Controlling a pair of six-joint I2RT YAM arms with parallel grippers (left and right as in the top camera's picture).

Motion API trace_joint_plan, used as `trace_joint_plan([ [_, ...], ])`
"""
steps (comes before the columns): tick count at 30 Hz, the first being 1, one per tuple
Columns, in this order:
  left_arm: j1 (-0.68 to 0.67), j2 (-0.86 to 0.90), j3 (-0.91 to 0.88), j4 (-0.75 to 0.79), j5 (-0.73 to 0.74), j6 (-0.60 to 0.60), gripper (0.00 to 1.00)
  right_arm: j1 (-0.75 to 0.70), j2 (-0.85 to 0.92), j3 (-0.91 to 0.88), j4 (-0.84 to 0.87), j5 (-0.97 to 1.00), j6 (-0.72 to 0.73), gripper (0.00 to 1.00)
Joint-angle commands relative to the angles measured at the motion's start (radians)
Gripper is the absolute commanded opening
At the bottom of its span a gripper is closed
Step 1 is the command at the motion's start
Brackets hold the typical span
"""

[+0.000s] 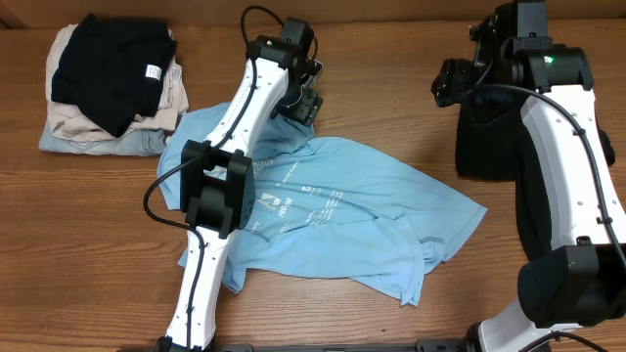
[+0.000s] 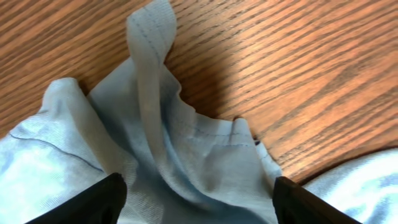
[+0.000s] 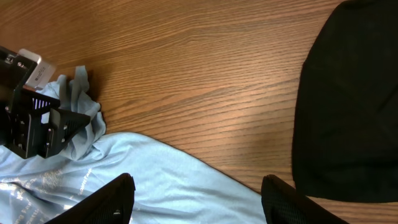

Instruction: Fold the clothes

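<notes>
My left claw [image 2: 196, 208] stands wide, and a ridge of bunched cloth from the light blue T-shirt [image 1: 342, 205] rises between its fingers [image 2: 102, 202], held by neither. The shirt lies rumpled at mid-table [image 1: 391, 59], white print up, with my left arm [image 1: 230, 137] crossing over it. My right claw [image 3: 199, 199] is wide too and empty, above bare wood between the shirt's edge and the loose black garment [image 3: 348, 93]. A folded pile [image 1: 108, 88] – black over beige and pale denim – sits by the shirt's far-left corner.

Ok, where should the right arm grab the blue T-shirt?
Probably the T-shirt corner nearest the black garment, coming from that side: it sticks out flat onto bare table, while the opposite end is bunched up.
</notes>
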Motion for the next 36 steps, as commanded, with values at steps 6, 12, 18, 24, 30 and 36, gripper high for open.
trace_joint_plan([
  [6,-0.006,0.011,-0.070,0.055,0.031,0.013,0.81,0.005,-0.005,-0.005,0.002,0.010,0.001,0.69],
  [12,-0.006,0.011,-0.080,0.127,0.032,0.011,0.80,0.005,-0.005,-0.005,0.002,0.009,0.001,0.69],
  [18,-0.006,0.011,-0.121,0.203,0.032,0.008,0.75,0.005,-0.005,-0.005,0.001,0.006,0.001,0.69],
  [24,-0.006,0.011,-0.175,0.235,0.035,0.008,0.67,0.005,-0.005,-0.005,-0.001,0.006,0.001,0.69],
  [30,-0.006,0.011,-0.177,0.235,0.030,0.008,0.30,0.005,-0.005,-0.005,-0.001,0.006,0.001,0.69],
  [36,-0.003,0.009,-0.071,0.172,-0.085,-0.034,0.04,0.005,-0.005,-0.005,-0.001,0.006,0.001,0.69],
])
